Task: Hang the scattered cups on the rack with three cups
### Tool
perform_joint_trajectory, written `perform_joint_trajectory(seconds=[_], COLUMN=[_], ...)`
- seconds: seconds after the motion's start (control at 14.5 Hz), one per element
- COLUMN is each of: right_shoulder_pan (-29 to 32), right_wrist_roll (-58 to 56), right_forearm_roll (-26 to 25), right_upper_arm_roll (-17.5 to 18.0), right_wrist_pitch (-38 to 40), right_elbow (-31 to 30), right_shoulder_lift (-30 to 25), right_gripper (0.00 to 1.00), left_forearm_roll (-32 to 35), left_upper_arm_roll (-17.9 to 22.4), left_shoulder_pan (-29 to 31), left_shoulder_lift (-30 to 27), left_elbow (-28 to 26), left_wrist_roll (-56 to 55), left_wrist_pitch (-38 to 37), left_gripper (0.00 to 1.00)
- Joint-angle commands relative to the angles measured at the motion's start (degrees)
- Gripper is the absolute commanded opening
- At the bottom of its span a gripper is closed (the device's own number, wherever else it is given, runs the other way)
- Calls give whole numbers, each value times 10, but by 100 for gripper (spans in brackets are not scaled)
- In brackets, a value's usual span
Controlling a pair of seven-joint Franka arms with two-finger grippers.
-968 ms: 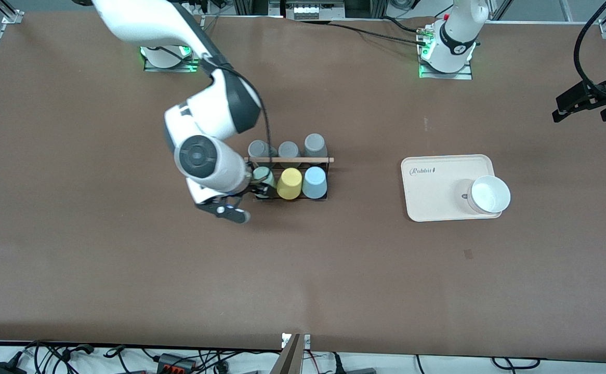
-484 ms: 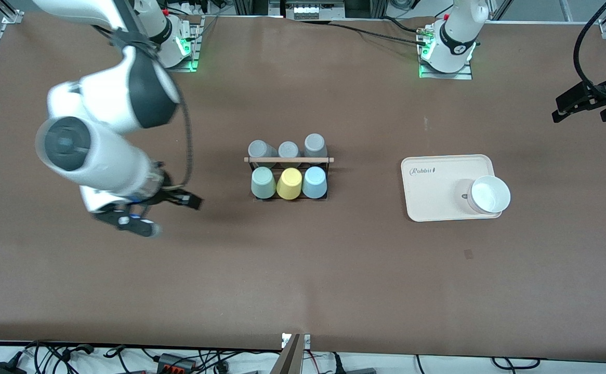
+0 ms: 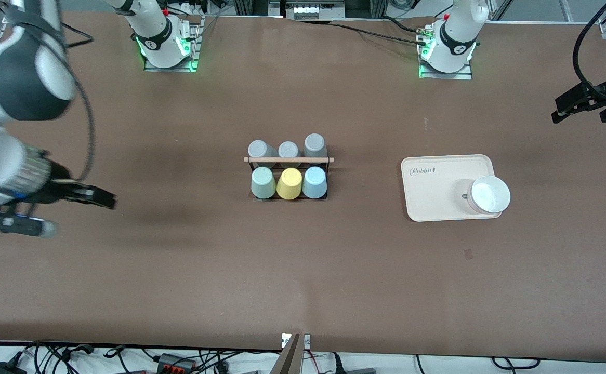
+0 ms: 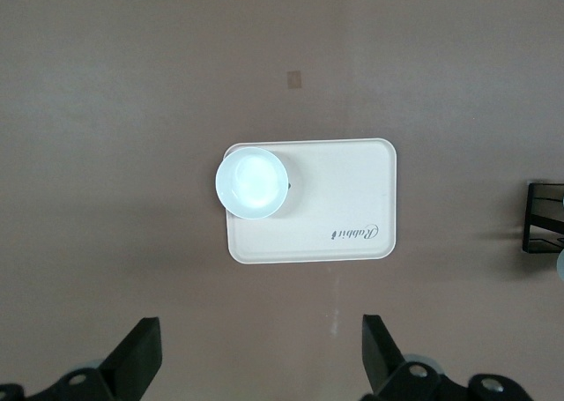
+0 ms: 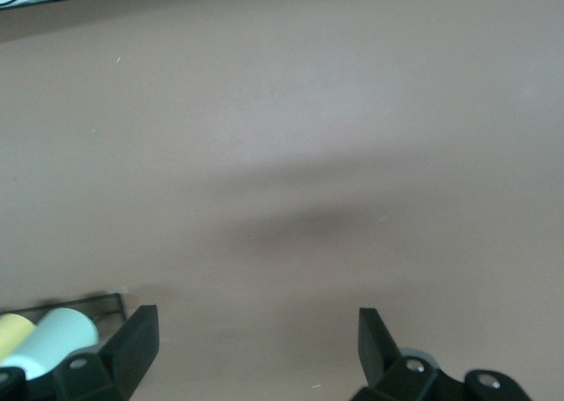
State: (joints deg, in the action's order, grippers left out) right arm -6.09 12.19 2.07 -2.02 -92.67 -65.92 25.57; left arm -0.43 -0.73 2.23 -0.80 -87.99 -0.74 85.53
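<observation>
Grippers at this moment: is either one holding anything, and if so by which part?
Nothing is held. The right gripper is open over bare table toward the right arm's end, apart from the rack. The left gripper is open above the cream tray.

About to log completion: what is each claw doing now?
Left claw: open, empty, above the tray.
Right claw: open, empty, over bare table.

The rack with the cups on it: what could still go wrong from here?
1. The mint green cup, yellow cup and light blue cup sit tightly side by side on the rack; a knock could tip one off.
2. The right gripper, jaws open, is over bare table at its arm's end; a hasty swing could hit the rack.
</observation>
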Motion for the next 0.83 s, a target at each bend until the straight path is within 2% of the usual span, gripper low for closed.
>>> perform_joint_trajectory(seconds=[0.0,0.48,0.62,0.76], right_shoulder_pan=[55,60,60,63], right_wrist_roll=[-82,-110,-110,-110], right_forearm_roll=[-1,-44,-42,-37], right_upper_arm_roll=[13,12,13,14], right_wrist_pitch=[5,0,-27,-65], right_elbow=[-24,-89,-147,-237], right_shoulder_lift=[-36,-99,-136,-189], right_gripper=[100,100,100,100], left_forearm_roll=[-2,-2,-2,-2], left_upper_arm_roll=[2,2,2,2], left_shoulder_pan=[1,1,1,1], left_shoulder_lift=[8,8,7,8], left_elbow=[17,16,16,16], left_wrist_roll=[11,11,11,11], left_wrist_pitch=[-9,-9,-9,-9], left_gripper=[100,100,100,100])
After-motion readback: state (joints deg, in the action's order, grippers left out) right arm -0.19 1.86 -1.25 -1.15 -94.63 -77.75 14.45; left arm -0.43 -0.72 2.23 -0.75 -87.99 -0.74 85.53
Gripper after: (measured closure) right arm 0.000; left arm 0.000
